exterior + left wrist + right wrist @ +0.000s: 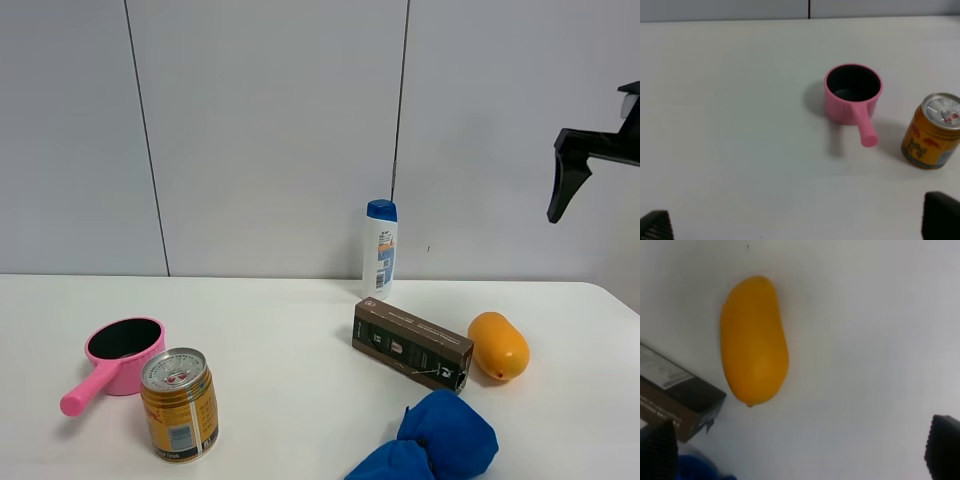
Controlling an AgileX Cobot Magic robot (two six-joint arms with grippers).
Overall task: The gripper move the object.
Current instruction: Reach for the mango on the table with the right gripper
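The orange-yellow mango-shaped object [498, 346] lies on the white table at the right, just right of a dark box. In the right wrist view the object [754, 340] lies ahead of the spread fingertips, left of the middle. My right gripper [800, 447] is open and empty, high above the table; only one black finger [568, 175] shows at the right edge of the exterior view. My left gripper [797, 222] is open and empty, with its fingertips [940, 215] at the picture's lower corners. It is out of the exterior view.
A dark box [411, 343] lies next to the object, also in the right wrist view [675, 400]. A blue cloth lump [430, 440] lies in front. A shampoo bottle [380, 248] stands at the back. A pink pot [120, 350] and a gold can [179, 403] stand at the left.
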